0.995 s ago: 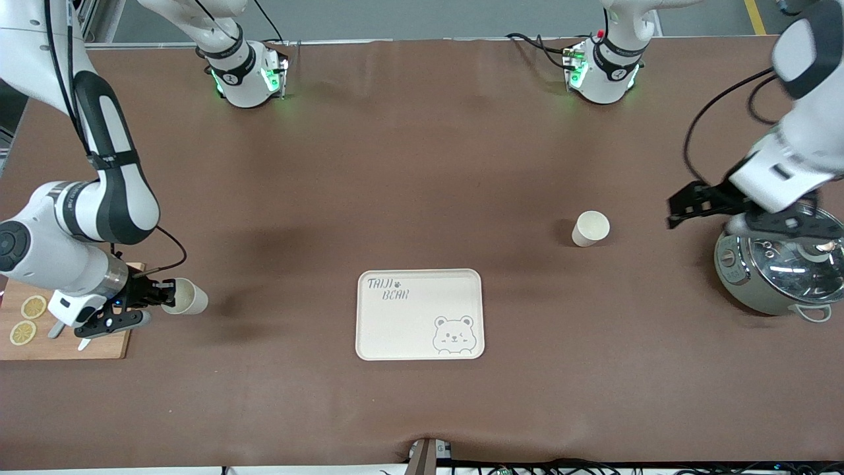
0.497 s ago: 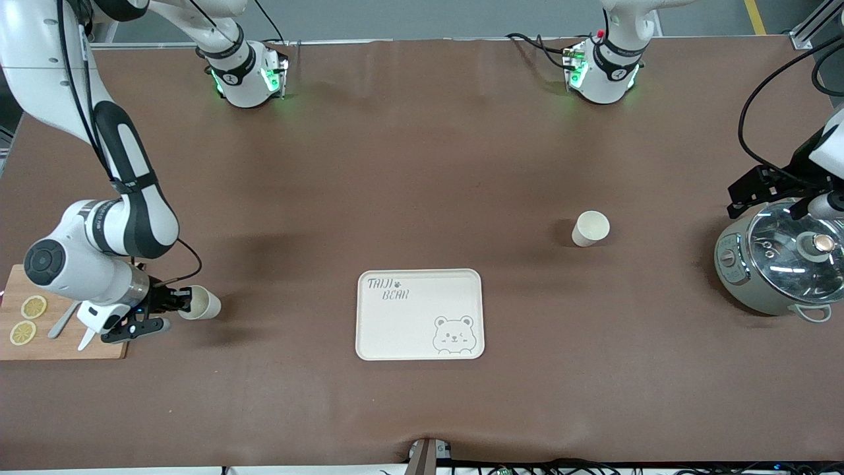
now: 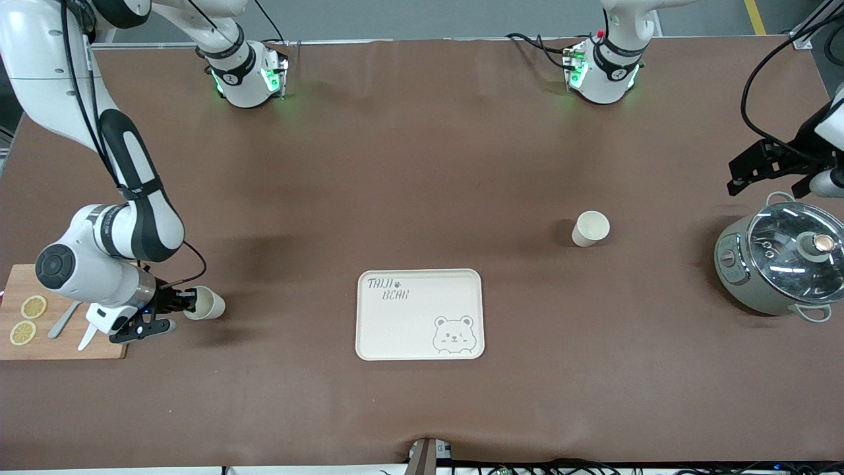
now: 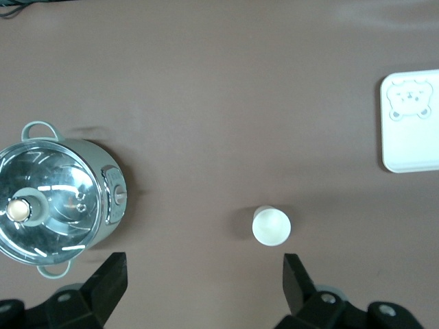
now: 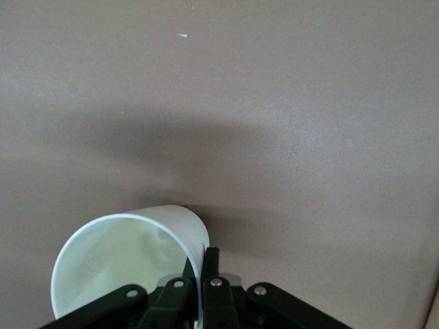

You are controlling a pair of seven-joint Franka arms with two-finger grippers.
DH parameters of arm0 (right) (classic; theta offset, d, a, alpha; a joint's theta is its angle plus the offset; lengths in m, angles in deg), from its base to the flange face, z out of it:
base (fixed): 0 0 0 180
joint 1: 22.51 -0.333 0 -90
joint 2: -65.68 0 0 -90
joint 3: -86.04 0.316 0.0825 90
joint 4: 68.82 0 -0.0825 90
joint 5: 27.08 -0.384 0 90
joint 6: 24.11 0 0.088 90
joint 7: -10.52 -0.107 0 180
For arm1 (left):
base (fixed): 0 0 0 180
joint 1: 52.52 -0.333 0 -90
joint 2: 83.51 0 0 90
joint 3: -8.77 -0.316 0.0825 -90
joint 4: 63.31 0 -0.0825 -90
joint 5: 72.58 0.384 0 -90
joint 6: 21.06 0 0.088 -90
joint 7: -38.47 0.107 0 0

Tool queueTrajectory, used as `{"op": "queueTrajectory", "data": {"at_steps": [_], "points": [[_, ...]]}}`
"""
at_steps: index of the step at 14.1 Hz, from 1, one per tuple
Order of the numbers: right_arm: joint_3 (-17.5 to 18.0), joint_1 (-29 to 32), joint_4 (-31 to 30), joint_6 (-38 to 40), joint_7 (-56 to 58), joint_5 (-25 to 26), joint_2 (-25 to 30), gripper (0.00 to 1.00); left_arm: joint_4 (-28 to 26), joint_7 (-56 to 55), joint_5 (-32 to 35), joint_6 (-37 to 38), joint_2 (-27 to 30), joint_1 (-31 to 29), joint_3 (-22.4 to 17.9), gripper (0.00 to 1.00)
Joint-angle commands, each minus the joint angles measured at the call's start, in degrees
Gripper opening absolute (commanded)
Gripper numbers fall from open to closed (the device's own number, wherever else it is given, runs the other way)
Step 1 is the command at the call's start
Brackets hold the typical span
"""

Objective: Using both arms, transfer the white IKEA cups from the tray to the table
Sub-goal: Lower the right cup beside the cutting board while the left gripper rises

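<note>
One white cup (image 3: 206,305) is pinched by its rim in my right gripper (image 3: 187,305), low over the table beside the cutting board, toward the right arm's end. In the right wrist view the cup (image 5: 130,264) has its wall clamped between the shut fingers of my right gripper (image 5: 204,274). The second cup (image 3: 590,228) stands upright on the bare table, farther from the front camera than the tray. It also shows in the left wrist view (image 4: 271,226). My left gripper (image 3: 765,168) is open and empty, up over the table near the pot (image 3: 781,260). Its fingers (image 4: 110,279) are spread wide apart.
A cream tray (image 3: 420,314) with a bear print lies mid-table, also seen in the left wrist view (image 4: 411,130). The grey lidded pot (image 4: 55,202) stands at the left arm's end. A wooden cutting board (image 3: 72,343) with lemon slices and a knife lies at the right arm's end.
My right gripper has lowered its cup a little toward the table. My left gripper has swung off the pot, away from the standing cup toward the table's end.
</note>
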Motion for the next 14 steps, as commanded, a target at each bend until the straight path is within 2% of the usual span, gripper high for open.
{"op": "queueTrajectory", "data": {"at_steps": [1,2,3,5,7,8,9,11,14], "points": [[0.8,0.9,0.0,-0.5,0.9,-0.8,-0.1,0.00,2.3,0.1,0.6,1.9,-1.3,0.5,0.9,1.00],[0.8,0.9,0.1,-0.5,0.8,-0.8,-0.2,0.00,2.4,0.2,0.6,1.9,-1.3,3.1,-0.2,1.00],[0.8,0.9,0.2,-0.4,0.8,-0.8,-0.2,0.00,2.5,0.0,0.6,1.9,-1.3,7.0,-4.3,1.00],[0.9,0.7,0.3,-0.4,0.8,-0.8,-0.3,0.00,2.5,0.2,0.8,2.0,-1.2,16.7,-15.6,1.00],[0.9,0.9,0.5,-0.4,0.8,-0.8,-0.7,0.34,2.5,0.2,0.9,2.0,-1.3,17.4,-16.7,1.00],[0.9,1.0,0.5,-0.4,0.9,-0.8,-0.8,0.79,2.4,0.3,0.9,2.1,-1.3,17.3,-16.7,1.00],[0.9,1.0,0.6,-0.4,0.9,-0.9,-0.8,1.00,2.4,0.3,0.9,2.1,-1.3,16.8,-16.5,1.00],[0.9,0.9,0.6,-0.4,0.9,-0.9,-0.8,1.00,2.4,0.1,0.8,2.0,-1.3,13.8,-13.1,1.00],[0.9,0.9,0.6,-0.3,0.8,-0.8,-0.7,1.00,2.5,0.2,0.9,2.0,-2.1,13.2,-12.4,1.00]]}}
